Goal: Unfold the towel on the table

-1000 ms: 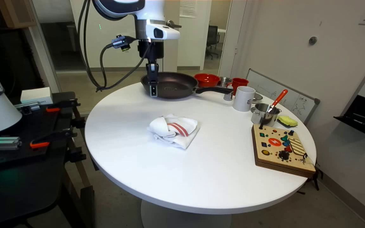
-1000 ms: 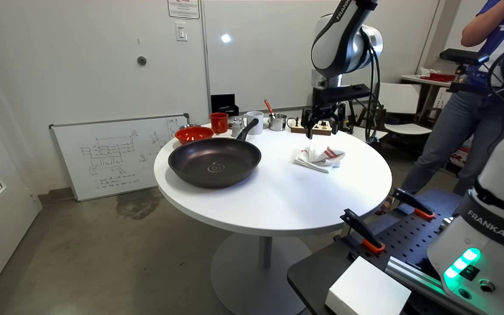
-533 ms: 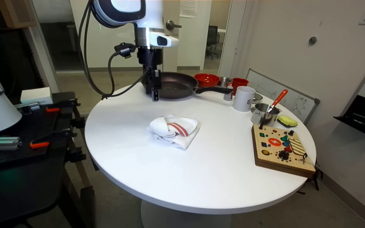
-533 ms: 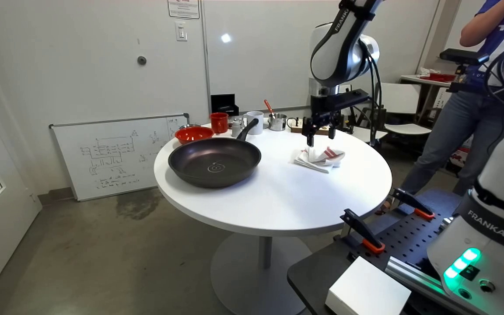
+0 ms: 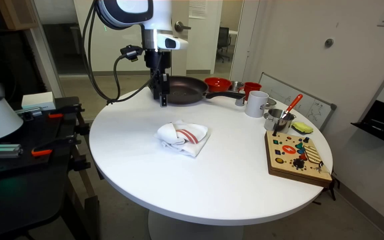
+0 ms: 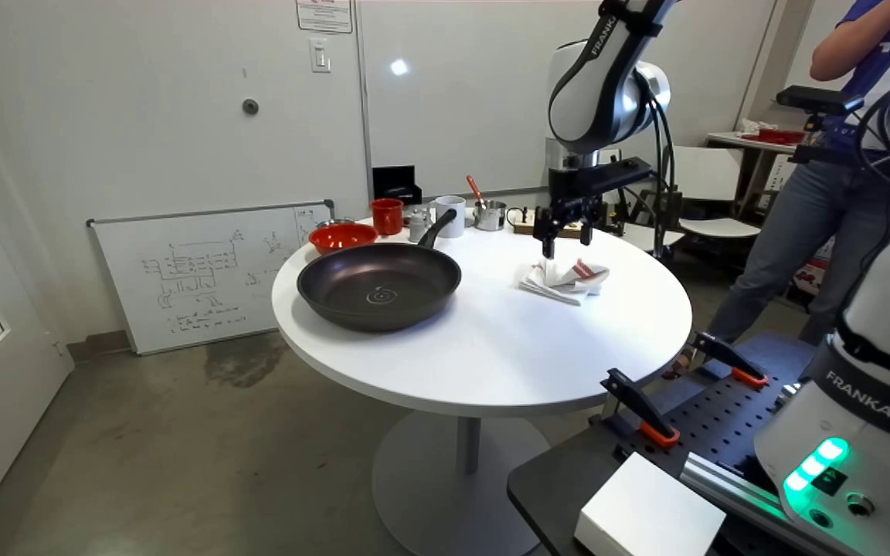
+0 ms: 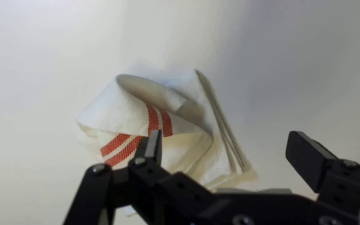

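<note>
I have the towel (image 5: pixel 182 138) lying bunched and partly folded on the white tabletop (image 5: pixel 192 186), well in from every edge and left of the middle in an exterior view. Its red stripes (image 7: pixel 167 124) face up, a loose fold arches open, and layers stack along one side.

My end effector (image 6: pixel 567 244) hangs pointing down near it, raised off the tabletop. I read the fingers (image 7: pixel 305 156) as spread wide, with a gap between their tips and the cloth. On my wrist camera one finger overlaps the stripes, the other shows against the white surface.

Farther out, the dark frying pan (image 6: pixel 379 289) sits close to the edge in both exterior views, its handle reaching toward the white mug (image 5: pixel 256 105). Along the far right edge in an exterior view I get a red bowl (image 5: pixel 217 84), a red mug (image 5: pixel 252 88) and a steel pot (image 5: pixel 272 121) with a red-handled utensil (image 5: pixel 293 103) leaning in it. The yellow sponge (image 5: pixel 302 127) lies just beside the pot, and a wooden box (image 5: pixel 287 158) with knobs sits by the right edge.
</note>
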You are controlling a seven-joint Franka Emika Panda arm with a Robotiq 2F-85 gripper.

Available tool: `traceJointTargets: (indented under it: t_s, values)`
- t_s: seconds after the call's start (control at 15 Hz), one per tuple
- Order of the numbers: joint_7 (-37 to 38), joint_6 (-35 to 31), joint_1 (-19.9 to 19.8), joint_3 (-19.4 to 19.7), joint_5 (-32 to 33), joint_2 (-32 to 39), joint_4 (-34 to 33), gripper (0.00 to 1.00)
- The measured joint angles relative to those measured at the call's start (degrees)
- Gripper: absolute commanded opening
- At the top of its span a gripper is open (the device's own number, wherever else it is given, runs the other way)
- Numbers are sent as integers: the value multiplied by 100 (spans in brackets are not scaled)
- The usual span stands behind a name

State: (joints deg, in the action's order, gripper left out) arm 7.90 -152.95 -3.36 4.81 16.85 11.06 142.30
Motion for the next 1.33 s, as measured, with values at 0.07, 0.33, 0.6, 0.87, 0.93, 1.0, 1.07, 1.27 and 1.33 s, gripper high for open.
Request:
traceJointTargets:
  t_s: [0.07,0.33,0.6,0.87,0.93,1.0,1.07,1.27,1.33]
  values:
    - [1,-5,13,20,5,2,-1,100]
    - [-1,-95,26,109,21,101,-39,100]
    - [-144,-171,-7,157,-61,404,-185,100]
    - [-369,-338,-66,191,-115,664,-327,100]
    - [-369,-403,-57,239,-89,698,-349,100]
    - [-369,-466,-45,294,-55,719,-365,100]
    - [-370,-497,-30,351,1,730,-376,100]
    - [-1056,-402,-140,265,-87,734,-378,100]
    - [-1453,-317,-236,153,-187,734,-378,100]
